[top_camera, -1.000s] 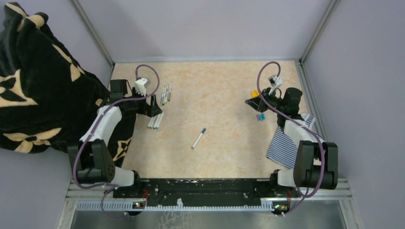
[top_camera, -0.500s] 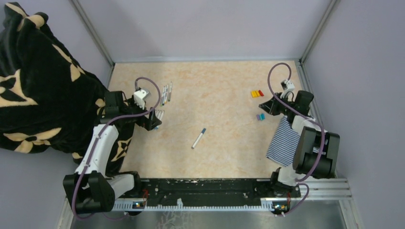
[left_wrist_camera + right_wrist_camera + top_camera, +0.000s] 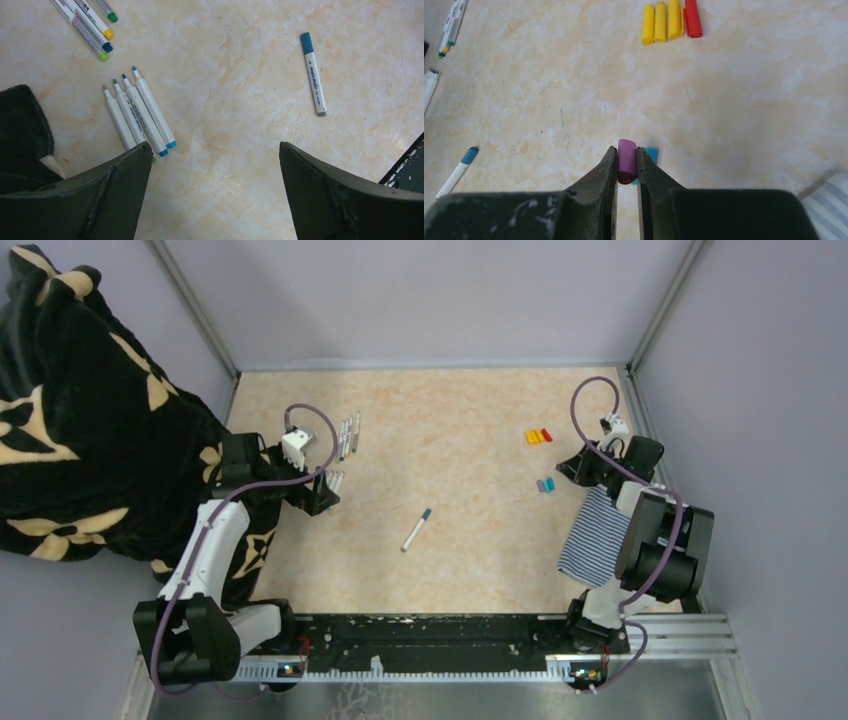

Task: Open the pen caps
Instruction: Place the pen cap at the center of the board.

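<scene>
I see four uncapped pens (image 3: 140, 115) lying side by side and touching near the table's left edge, their bare tips toward the far edge. Just beyond them, toward the far-left corner, four more pens (image 3: 89, 30) lie in a row. They show green, yellow, blue and lime ends, but I can't tell whether they are capped. A lone pen (image 3: 315, 82) lies near the table's middle with its blue cap (image 3: 306, 43) on. Toward the far-right corner, three yellow caps (image 3: 660, 22) and a red cap (image 3: 692, 19) lie on their sides in a row. Nearer, by the right edge, a purple cap (image 3: 626, 157) and a teal cap (image 3: 653, 153) lie together.
</scene>
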Available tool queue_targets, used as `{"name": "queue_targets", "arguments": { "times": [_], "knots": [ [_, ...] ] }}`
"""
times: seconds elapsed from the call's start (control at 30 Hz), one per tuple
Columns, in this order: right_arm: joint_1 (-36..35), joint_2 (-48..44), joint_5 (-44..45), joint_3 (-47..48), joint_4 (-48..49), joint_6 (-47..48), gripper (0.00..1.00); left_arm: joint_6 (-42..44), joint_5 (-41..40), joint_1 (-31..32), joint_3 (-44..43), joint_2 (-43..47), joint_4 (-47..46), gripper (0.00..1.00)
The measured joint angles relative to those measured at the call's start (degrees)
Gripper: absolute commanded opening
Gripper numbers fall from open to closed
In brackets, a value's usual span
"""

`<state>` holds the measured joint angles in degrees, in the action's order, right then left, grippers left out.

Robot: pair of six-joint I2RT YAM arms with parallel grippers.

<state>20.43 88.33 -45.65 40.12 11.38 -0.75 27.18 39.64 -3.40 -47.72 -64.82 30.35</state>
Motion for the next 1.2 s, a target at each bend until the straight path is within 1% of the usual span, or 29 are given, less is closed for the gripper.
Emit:
{"name": "queue_targets", "arguments": {
  "times": [0.3,0.43,0.6,0.83,0.97,1.2],
  "knots": [
    [0.09,4.26,2.73,0.02,-0.9,-1.38,0.0,0.13,0.48,0.0,0.11,-0.24,-0.35,1.0],
    [0.09,5.18,3.63,0.04,-1.18,-2.36,0.05,0.13,0.66,0.0,0.11,-0.46,-0.37,1.0],
    [0.11,6.38,5.31,0.07,-0.72,-3.28,0.08,0.13,0.98,0.0,0.31,-0.72,-0.44,1.0],
    [0.11,9.01,6.19,0.09,-0.15,-4.5,0.18,0.15,1.36,0.0,0.66,-0.83,-0.42,1.0],
    [0.11,9.01,6.45,0.11,0.15,-5.07,0.27,0.15,1.46,0.0,0.66,-0.98,-0.44,1.0],
    [-0.17,9.05,6.58,0.72,0.42,-5.44,0.35,0.15,1.57,-0.02,0.68,-1.09,-0.44,1.0]
  ]
}}
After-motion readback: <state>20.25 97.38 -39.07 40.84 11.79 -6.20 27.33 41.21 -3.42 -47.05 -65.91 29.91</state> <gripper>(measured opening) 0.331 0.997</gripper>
